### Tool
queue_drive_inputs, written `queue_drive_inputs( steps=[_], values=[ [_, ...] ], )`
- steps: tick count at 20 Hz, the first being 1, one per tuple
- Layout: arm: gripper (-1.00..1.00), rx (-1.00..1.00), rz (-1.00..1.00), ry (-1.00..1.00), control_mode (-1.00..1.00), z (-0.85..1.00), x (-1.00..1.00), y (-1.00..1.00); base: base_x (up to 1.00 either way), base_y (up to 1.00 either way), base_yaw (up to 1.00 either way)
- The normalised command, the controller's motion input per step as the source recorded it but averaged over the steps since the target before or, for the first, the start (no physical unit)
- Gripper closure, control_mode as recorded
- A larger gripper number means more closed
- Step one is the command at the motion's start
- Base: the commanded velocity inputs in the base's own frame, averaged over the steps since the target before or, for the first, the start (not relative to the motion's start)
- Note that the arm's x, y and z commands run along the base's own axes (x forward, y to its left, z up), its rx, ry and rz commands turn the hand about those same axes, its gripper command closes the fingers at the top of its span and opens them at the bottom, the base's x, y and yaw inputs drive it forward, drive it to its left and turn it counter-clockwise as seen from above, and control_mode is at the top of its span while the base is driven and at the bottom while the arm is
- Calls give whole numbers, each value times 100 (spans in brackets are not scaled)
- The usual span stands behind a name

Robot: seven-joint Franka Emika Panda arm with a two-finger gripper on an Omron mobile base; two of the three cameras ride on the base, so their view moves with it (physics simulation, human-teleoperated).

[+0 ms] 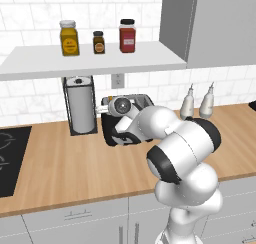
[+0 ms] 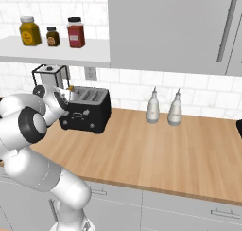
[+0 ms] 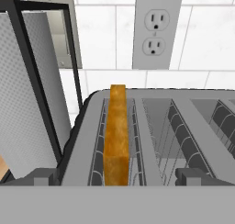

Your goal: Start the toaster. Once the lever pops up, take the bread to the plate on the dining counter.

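The gripper (image 3: 117,178) straddles, fingers spread wide, the bread (image 3: 117,136) standing in the toaster's (image 2: 87,111) leftmost slot (beside the paper-towel holder (image 1: 81,105)); an off-centre close could push the slice aside.

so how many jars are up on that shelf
3, in a row on the white shelf above the counter: a yellow jar at the left, a small dark jar in the middle and a red jar at the right. None looks hidden.
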Motion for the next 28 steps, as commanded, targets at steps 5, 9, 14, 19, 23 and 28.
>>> queue_drive_inputs(
  steps=[5, 9, 14, 19, 23, 28],
  values=[
    [-100, 0, 0, 0, -100, 0, 0, 0, 0, 0, 0],
    [-100, 0, 0, 0, -100, 0, 0, 0, 0, 0, 0],
    [-100, 0, 0, 0, -100, 0, 0, 0, 0, 0, 0],
    [-100, 0, 0, 0, -100, 0, 0, 0, 0, 0, 0],
    [-100, 0, 0, 0, -100, 0, 0, 0, 0, 0, 0],
    [-100, 0, 0, 0, -100, 0, 0, 0, 0, 0, 0]
  ],
)
